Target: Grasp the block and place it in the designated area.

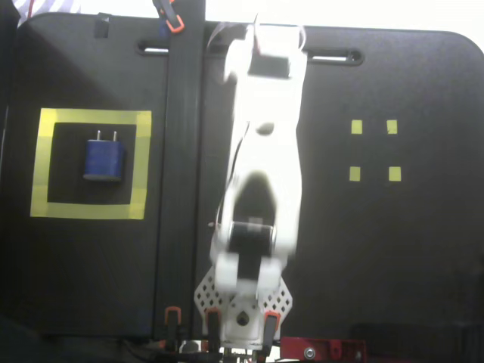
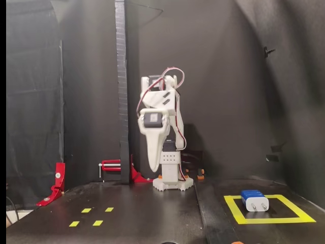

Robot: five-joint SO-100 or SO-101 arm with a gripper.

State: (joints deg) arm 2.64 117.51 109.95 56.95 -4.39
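The block is seen lying inside the designated area, well apart from the gripper — so placement is judged done, with only parking left. The gripper is closed; nothing is held. A black table and dark curtained walls are shown.
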